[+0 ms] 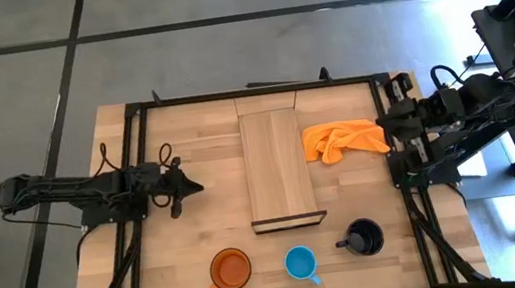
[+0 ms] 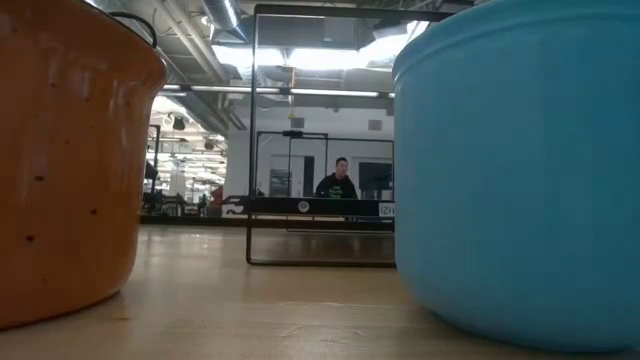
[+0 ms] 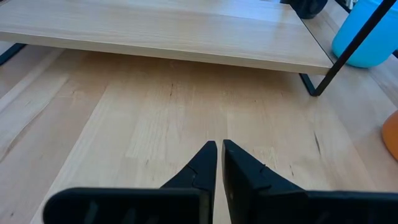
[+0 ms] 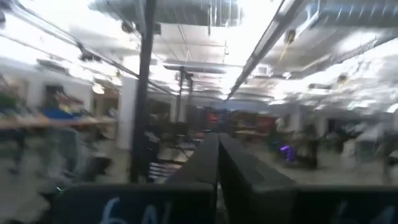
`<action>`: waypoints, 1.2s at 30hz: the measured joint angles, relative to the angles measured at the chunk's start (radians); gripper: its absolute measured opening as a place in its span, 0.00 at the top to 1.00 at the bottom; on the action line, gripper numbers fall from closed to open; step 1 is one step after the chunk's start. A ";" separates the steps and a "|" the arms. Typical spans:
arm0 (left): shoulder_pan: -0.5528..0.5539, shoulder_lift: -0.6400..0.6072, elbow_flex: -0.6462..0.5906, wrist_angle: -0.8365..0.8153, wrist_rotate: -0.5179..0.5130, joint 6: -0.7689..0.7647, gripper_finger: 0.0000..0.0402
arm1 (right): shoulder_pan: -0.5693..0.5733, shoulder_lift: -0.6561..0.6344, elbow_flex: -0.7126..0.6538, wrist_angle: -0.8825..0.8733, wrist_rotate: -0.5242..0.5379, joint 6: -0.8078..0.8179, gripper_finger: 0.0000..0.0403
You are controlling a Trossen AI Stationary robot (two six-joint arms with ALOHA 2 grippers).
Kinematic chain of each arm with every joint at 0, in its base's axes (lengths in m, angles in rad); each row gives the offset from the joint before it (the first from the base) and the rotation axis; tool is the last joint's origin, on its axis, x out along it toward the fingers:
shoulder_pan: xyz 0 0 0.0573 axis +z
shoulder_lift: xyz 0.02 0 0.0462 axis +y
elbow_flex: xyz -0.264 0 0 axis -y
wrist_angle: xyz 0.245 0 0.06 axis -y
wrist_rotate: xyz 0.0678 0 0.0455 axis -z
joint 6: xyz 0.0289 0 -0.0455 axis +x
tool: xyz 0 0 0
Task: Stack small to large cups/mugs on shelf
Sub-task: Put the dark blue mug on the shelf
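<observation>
Three mugs stand on their bases near the table's near edge: an orange one, a bright blue one and a black one. The orange and blue mugs fill the low view. The shelf, a light-wood plank on a thin dark frame, stands mid-table. My left gripper is shut and empty, low over the table left of the shelf. My right gripper is shut and empty at the table's right edge.
An orange cloth lies crumpled on the table right of the shelf, close to my right gripper. A black frame runs around the table's edges. A person shows far behind the table.
</observation>
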 joint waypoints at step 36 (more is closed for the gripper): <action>0.000 0.000 0.000 -0.001 0.000 0.000 0.95 | -0.054 0.298 0.190 -0.230 -0.290 0.565 0.96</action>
